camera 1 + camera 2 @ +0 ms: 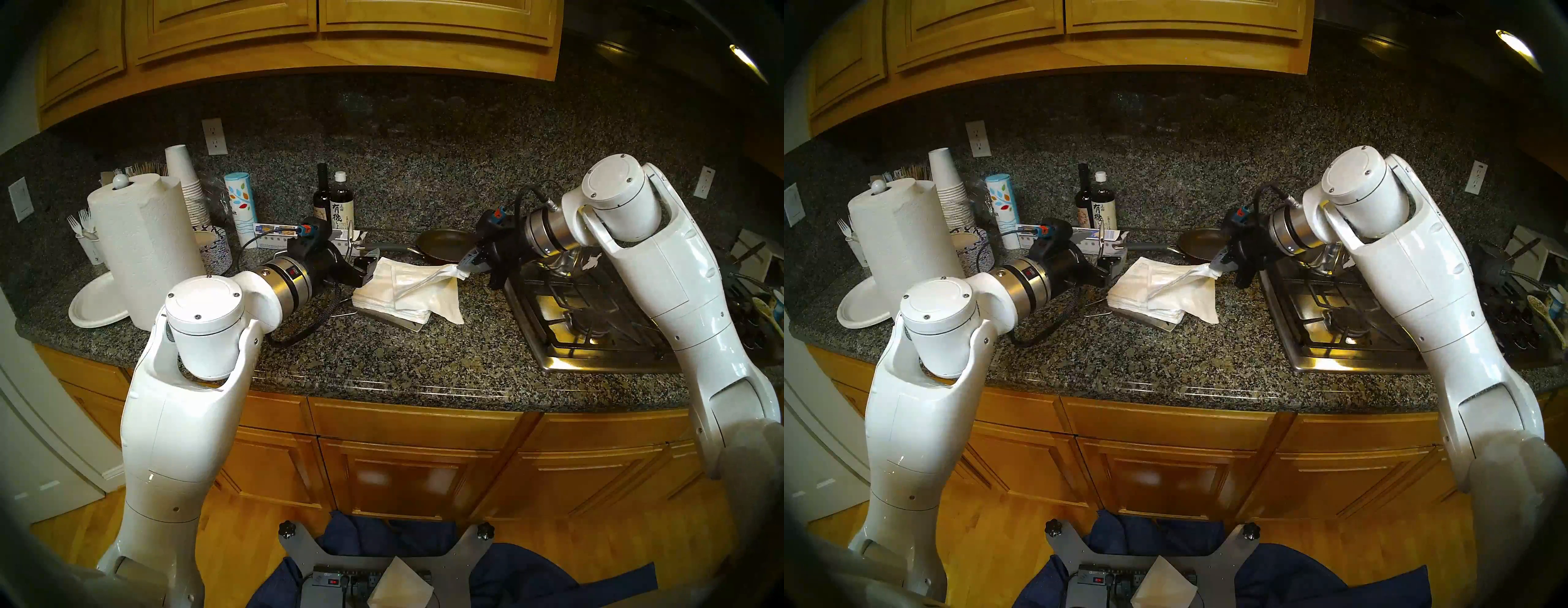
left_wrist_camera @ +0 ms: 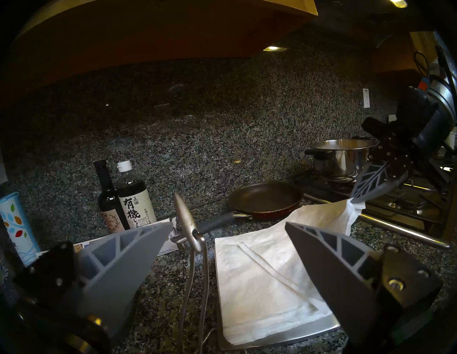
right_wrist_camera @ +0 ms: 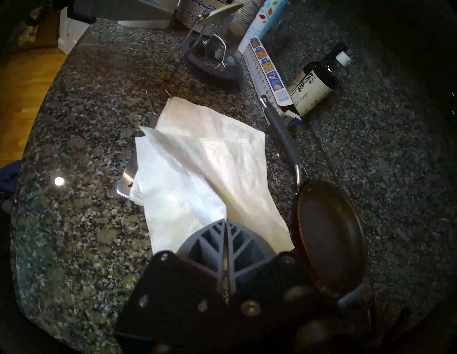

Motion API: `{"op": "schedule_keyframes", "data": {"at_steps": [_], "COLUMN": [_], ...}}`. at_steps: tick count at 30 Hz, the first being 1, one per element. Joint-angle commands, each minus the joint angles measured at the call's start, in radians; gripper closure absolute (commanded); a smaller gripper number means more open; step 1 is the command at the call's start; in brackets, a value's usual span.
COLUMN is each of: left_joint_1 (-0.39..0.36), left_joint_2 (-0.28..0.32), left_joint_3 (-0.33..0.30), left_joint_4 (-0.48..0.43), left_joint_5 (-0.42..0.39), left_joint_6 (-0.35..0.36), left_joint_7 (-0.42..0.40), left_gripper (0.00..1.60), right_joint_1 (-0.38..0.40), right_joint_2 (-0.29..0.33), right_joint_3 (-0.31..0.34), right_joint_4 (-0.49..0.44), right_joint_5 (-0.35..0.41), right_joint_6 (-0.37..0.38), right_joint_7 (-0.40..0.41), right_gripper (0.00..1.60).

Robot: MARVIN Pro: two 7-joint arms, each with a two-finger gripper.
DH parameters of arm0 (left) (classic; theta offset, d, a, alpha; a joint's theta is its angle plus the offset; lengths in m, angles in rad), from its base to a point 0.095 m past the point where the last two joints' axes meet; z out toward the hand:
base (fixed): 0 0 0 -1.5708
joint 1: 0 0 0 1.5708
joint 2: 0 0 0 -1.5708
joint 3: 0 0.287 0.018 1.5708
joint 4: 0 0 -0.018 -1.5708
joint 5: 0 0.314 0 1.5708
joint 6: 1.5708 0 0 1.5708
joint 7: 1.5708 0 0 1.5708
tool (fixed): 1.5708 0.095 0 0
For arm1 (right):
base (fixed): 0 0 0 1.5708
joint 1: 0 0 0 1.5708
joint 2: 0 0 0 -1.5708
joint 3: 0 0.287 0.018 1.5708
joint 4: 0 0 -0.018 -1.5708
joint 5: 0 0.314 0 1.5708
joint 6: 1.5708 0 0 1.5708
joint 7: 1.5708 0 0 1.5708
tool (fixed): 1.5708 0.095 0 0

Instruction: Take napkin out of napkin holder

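Observation:
The napkin [image 1: 428, 293] [image 1: 1187, 293] [image 3: 197, 173] is thin, white and creased. Its far right corner is lifted off a stack of like napkins [image 1: 377, 293] [image 2: 259, 284], and its lower edge droops past the stack's right side. My right gripper [image 1: 462, 265] [image 1: 1216, 265] [image 2: 356, 197] [image 3: 225, 222] is shut on that corner. The stack lies in the napkin holder [image 1: 413, 326] [image 2: 284, 337] [image 3: 127, 180], a flat silvery tray. Its wire arm with the spoon-shaped tip [image 2: 185, 220] [image 3: 220, 13] stands raised at the stack's left. My left gripper [image 1: 368, 267] [image 2: 228, 225] is open around that arm, low by the stack's left edge.
A frying pan [image 1: 441, 246] lies just behind the napkins, its handle pointing left. The gas stove [image 1: 585, 314] with a steel pot [image 2: 343, 155] is at the right. Two dark bottles [image 1: 335, 204], a paper towel roll [image 1: 144, 250], stacked cups [image 1: 186, 182] and a paper plate [image 1: 97, 305] stand at the left.

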Motion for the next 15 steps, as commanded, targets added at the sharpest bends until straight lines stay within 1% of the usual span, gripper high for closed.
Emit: {"op": "schedule_keyframes", "data": {"at_steps": [1, 8, 9, 15], "left_joint_1": [-0.034, -0.039, -0.039, -0.040], "left_joint_2": [-0.003, -0.004, -0.005, -0.005], "left_joint_3": [0.000, 0.003, 0.004, 0.005], "left_joint_4": [-0.022, -0.020, -0.020, -0.018], "left_joint_5": [-0.001, 0.000, 0.000, 0.000], "left_joint_6": [-0.019, -0.018, -0.018, -0.018], "left_joint_7": [-0.002, -0.002, -0.001, -0.002], "left_gripper": [0.00, 0.00, 0.00, 0.00], "right_joint_1": [-0.004, -0.012, -0.015, -0.024], "right_joint_2": [0.052, 0.069, 0.080, 0.096], "right_joint_3": [0.059, 0.071, 0.077, 0.096], "right_joint_4": [-0.054, -0.068, -0.073, -0.082], "right_joint_5": [0.004, 0.002, -0.002, 0.008], "right_joint_6": [0.022, 0.032, 0.037, 0.040], "right_joint_7": [-0.019, -0.025, -0.031, -0.034], "right_gripper": [1.60, 1.60, 1.60, 1.60]}}
